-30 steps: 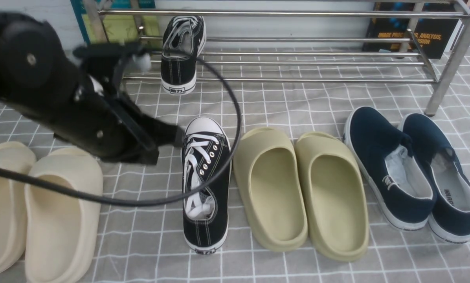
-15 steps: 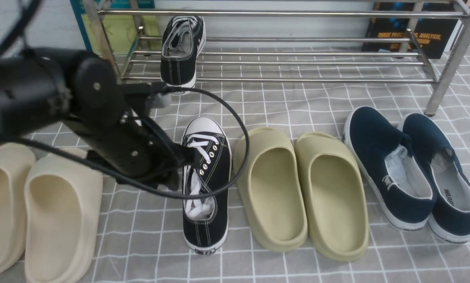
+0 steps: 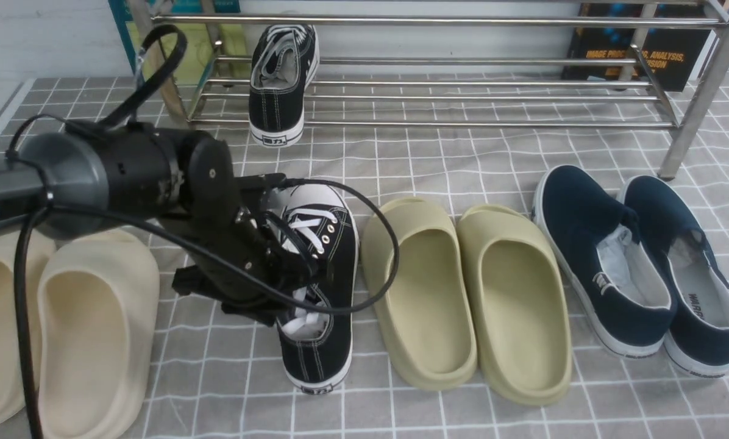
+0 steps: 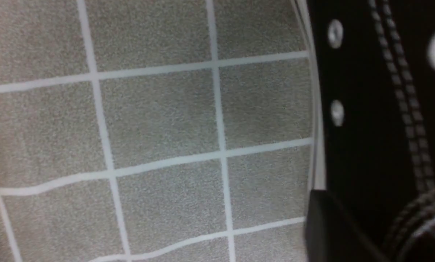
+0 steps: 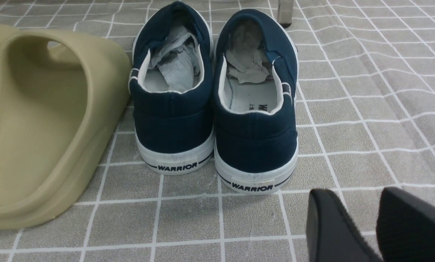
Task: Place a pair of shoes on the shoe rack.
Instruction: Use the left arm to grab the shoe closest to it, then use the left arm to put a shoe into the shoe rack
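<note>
A grey checked cloth [image 3: 462, 158] lies under everything. On it rest cream slippers [image 3: 90, 329] at the left, olive slippers [image 3: 425, 292] in the middle, close together, and navy slip-ons [image 3: 590, 244] at the right, stuffed with crumpled paper [image 5: 174, 62]. A black book [image 3: 608, 42] and a green book [image 3: 188, 46] stand at the back.

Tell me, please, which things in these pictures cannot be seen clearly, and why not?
1. left gripper: front view, its own wrist and cable cover the jaws; left wrist view, blurred, shows one finger. A grip on the black sneaker cannot be judged.
2. right gripper: right wrist view, fingers cut off by the picture edge; opening unclear.
3. cream slippers: front view, cut off by the left edge.
</note>
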Controlling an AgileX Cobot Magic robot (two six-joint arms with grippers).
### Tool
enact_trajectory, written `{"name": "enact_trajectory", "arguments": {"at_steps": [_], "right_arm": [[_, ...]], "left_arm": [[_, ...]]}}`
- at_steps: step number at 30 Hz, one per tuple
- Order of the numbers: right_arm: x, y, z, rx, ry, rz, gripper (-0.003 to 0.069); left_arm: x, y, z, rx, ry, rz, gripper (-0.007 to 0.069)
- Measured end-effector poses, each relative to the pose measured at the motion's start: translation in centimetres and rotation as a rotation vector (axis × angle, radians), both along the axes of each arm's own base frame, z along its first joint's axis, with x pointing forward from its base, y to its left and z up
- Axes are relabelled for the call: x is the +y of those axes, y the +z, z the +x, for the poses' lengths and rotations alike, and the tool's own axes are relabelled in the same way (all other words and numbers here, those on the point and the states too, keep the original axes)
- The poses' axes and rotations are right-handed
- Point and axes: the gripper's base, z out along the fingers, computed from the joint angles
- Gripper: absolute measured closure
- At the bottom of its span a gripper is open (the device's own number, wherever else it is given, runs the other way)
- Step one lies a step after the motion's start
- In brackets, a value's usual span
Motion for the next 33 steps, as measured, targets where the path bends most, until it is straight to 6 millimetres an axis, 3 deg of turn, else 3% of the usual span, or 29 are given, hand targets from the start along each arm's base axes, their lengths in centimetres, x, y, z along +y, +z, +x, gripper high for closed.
{"name": "enact_trajectory", "arguments": {"at_steps": [3, 6, 10, 17, 24, 29, 33], "right_arm": [[0.0, 0.0, 0.0, 0.000, 0.000, 0.000, 0.0420], [0.0, 0.0, 0.0, 0.000, 0.000, 0.000, 0.0420], [0.0, 0.0, 0.0, 0.000, 0.000, 0.000, 0.0420], [0.0, 0.0, 0.0, 0.000, 0.000, 0.000, 0.0420], [0.0, 0.0, 0.0, 0.000, 0.000, 0.000, 0.0420], [0.0, 0.0, 0.0, 0.000, 0.000, 0.000, 0.0420], [0.0, 0.0, 0.0, 0.000, 0.000, 0.000, 0.0420]], "left_arm": [[0.1, 0.9, -0.2, -0.026, -0.004, -0.004, 0.0638], [0.3, 2.5, -0.7, -0.060, -0.008, -0.015, 0.0638], [0.7, 6.0, -1.9, -0.119, -0.014, -0.049, 0.0638], [-0.1, 10.4, -0.6, -0.193, -0.019, -0.109, 0.0638], [-1.5, 10.1, 2.7, -0.194, -0.017, -0.126, 0.0638], [-2.9, 7.5, 5.9, -0.135, 0.018, -0.125, 0.0638], [-3.5, 6.8, 7.8, -0.104, 0.040, -0.104, 0.0638]]}}
